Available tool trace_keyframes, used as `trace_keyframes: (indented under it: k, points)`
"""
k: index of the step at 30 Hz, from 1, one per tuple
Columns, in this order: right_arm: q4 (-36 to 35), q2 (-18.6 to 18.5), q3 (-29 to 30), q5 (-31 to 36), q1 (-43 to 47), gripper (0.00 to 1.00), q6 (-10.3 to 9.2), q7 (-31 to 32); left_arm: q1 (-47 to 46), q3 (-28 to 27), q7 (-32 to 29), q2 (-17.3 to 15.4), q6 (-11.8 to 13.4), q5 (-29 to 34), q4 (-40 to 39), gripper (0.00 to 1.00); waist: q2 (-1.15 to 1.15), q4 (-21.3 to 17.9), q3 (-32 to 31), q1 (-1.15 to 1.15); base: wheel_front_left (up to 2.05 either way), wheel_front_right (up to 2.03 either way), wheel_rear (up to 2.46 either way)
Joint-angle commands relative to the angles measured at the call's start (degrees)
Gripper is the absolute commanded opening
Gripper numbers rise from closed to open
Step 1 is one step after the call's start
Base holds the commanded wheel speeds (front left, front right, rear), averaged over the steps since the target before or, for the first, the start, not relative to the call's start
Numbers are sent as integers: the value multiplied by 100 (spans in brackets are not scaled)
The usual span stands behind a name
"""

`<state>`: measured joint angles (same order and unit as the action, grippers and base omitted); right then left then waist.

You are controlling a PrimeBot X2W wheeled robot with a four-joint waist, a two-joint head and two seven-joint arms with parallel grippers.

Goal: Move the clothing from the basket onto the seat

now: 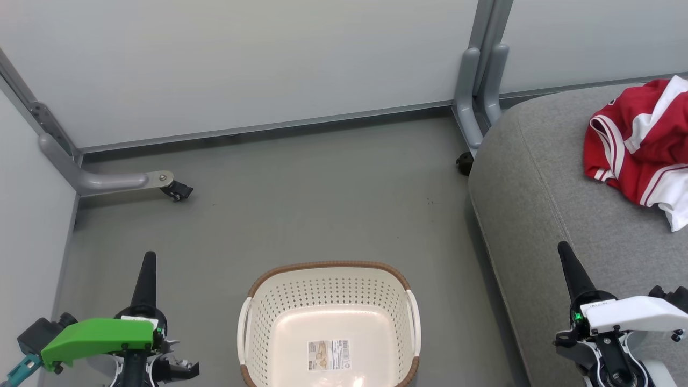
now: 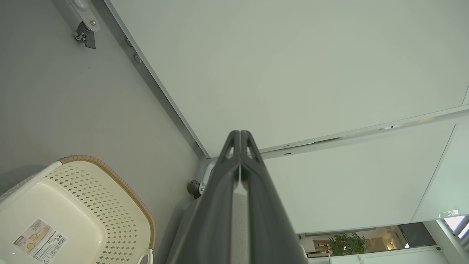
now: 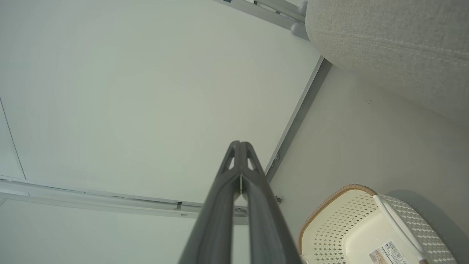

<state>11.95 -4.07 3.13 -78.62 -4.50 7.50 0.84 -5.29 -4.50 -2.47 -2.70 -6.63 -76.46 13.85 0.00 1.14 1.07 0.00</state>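
The left gripper (image 1: 149,259), two long dark fingers (image 2: 216,205) under a bright green cover (image 1: 99,336), has its jaws pressed fully together, so the tips meet in a single point (the left wrist view shows no more than a hairline seam between them). It grips nothing and touches nothing. It hangs over the plain grey floor (image 1: 301,204), to the left of the basket.

The right gripper (image 1: 564,248), with the same dark fingers (image 3: 220,209) below a white housing (image 1: 637,314), is closed just as tightly, with nothing caught between the jaws. In the head view it stands over the near part of the seat. Whether it touches the fabric cannot be told.

Between the two grippers, on the floor, sits the cream-white perforated plastic laundry basket (image 1: 328,265) with a brown woven rim and white side handles. A paper label (image 1: 329,355) is stuck to its smooth bottom.

To the right of the basket, near but apart from it, is the large light-grey upholstered seat (image 1: 537,193) with a rounded edge and a stitched seam. The crumpled red clothing (image 1: 634,156), with white panels and white stripe trim, lies on the far right of the seat, well apart from the basket and cut off by the picture's edge (whether one garment or two, the heap does not tell).

Behind everything stand pale partition panels (image 1: 242,64) on grey metal feet, one foot ending in a black caster (image 1: 177,191).
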Motion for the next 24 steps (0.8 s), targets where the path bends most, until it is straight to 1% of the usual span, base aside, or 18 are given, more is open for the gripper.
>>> trace_keyframes:
  k: [1, 24]
  points:
    - [4, -29, 29, -136, -100, 0, 0, 34, -105, -39, -41, -27, -46, -149, -18, 0, 0, -5, -4, 0, 0, 0, 0]
    - [143, -12, 137, -1086, -159, 0, -1, 324, -130, -165, -300, -30, -83, -1149, 12, 0, 0, -75, -58, 0, 0, 0, 0]
